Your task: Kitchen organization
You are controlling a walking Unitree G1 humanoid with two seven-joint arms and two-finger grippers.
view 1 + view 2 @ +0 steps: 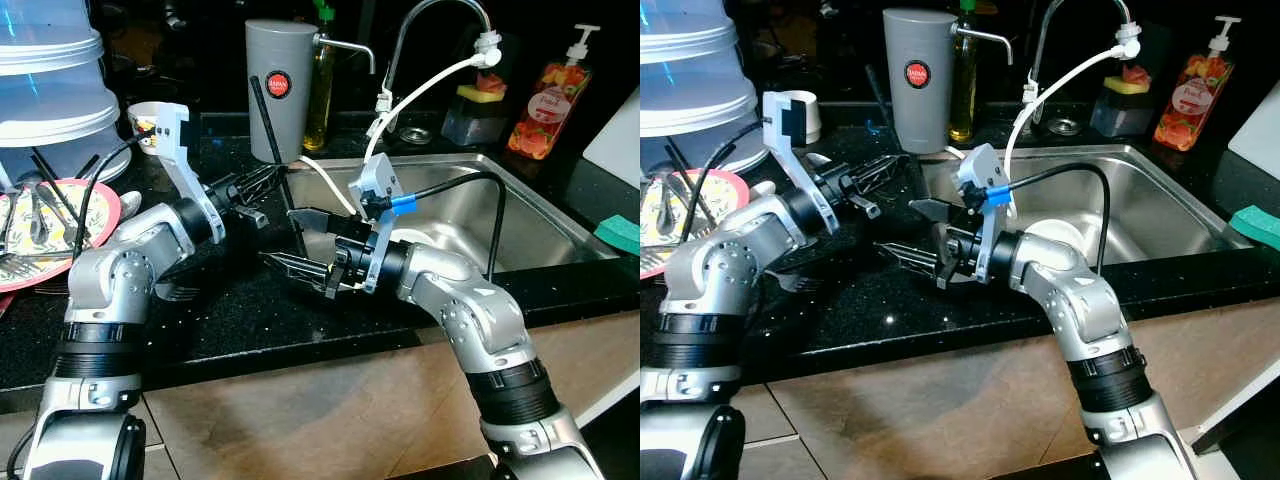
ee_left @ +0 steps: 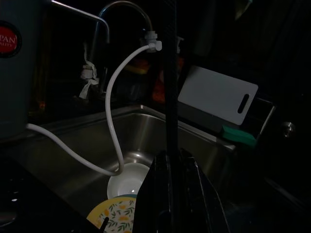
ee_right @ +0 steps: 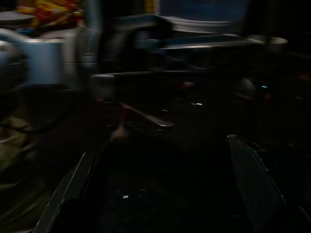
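Note:
My left gripper (image 1: 270,178) is shut on a long thin black rod (image 1: 263,115) and holds it nearly upright over the black counter (image 1: 250,310), left of the sink (image 1: 520,215). In the left wrist view the rod (image 2: 170,73) rises from between the closed fingers (image 2: 158,194). My right gripper (image 1: 278,236) stands open just right of it, with fingers pointing left. The rod's lower end hangs near the gap between them. The right wrist view, dark, has both fingers (image 3: 73,189) set wide apart.
A grey canister (image 1: 280,85), an oil bottle (image 1: 320,95) and the faucet (image 1: 440,20) with a white hose stand behind. The sink holds a white bowl (image 2: 129,179) and a patterned plate (image 2: 114,218). A plate of utensils (image 1: 100,205) and stacked containers (image 1: 45,80) sit left; a fork (image 1: 178,292) lies on the counter.

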